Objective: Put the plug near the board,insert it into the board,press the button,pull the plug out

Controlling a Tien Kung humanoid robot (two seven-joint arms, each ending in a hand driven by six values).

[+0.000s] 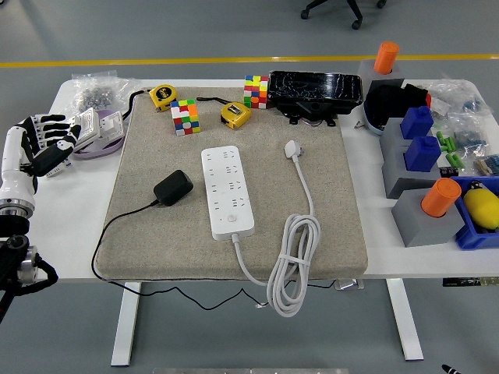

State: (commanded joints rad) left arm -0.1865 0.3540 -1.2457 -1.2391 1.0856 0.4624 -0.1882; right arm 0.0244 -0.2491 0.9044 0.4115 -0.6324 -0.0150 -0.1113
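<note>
My white table (86, 226), grey felt mat (327, 195) across its middle, blue and grey plastic blocks (417, 152) right of the mat, clear bags (93, 89) to its left.
</note>
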